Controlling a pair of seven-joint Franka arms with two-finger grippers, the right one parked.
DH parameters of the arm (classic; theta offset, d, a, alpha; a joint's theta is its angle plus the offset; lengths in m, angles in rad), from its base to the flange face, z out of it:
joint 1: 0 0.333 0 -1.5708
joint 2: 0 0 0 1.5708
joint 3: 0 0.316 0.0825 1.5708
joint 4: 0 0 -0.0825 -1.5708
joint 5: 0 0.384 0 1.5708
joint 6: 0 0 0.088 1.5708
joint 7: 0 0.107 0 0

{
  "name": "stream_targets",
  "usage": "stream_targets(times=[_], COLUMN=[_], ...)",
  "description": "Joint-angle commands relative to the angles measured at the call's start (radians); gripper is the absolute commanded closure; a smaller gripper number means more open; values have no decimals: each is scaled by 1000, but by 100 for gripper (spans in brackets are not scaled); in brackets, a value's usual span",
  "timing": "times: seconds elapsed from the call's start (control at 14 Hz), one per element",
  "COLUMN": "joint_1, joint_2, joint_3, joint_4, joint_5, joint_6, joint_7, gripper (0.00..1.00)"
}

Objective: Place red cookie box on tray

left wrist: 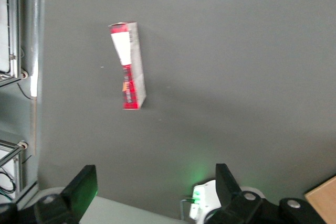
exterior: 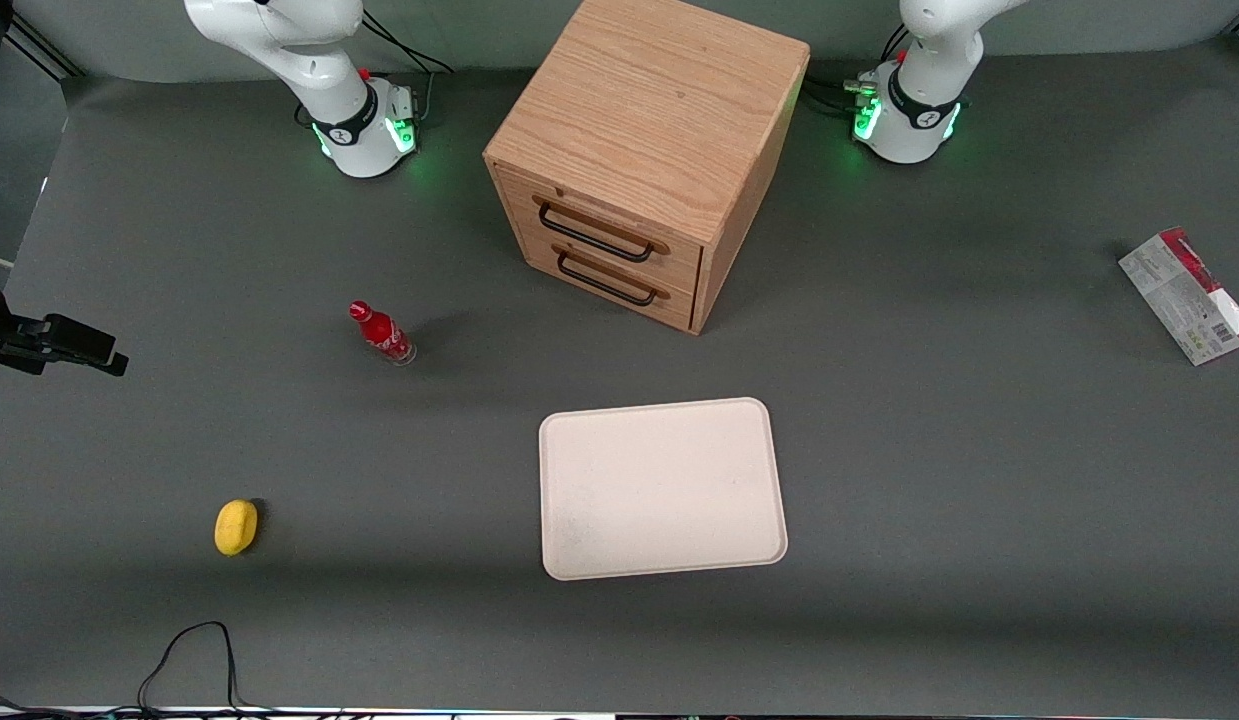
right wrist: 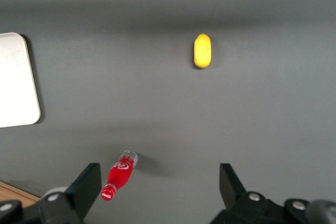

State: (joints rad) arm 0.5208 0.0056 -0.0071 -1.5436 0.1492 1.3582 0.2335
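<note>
This is a robotics lab, a staged test bench and no home. Two white arm bases (exterior: 364,135) with green status lights are bolted to a table (exterior: 929,480) covered in plain dark grey matting. Loose cables (exterior: 194,660) trail over its edge, and a black gripper juts in at the side. The props are few and unrelated: a wooden drawer cabinet (exterior: 644,160), a tray (exterior: 662,487), a red cookie box, a small red bottle (exterior: 381,333) and a yellow fruit (exterior: 236,527). The gripper (left wrist: 155,192) hangs above the matting, fingers apart.
</note>
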Motion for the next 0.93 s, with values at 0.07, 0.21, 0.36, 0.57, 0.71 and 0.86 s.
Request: stream_targets(times=[0.07,0.21,0.36,0.57,0.71,0.86], joint_1=[140,185,206,211,212,220], joint_2=[68,83,99,119,120,119], joint_3=[-13,-13,-13,-11,-13,-4], joint_4=[112,112,100,8,-79,-198], joint_5=[39,49,49,49,47,44], joint_6=[-33,-25,-18,44,138,269], joint_7=[168,207,199,127,103,81], gripper=[0,0,0,1,1,1])
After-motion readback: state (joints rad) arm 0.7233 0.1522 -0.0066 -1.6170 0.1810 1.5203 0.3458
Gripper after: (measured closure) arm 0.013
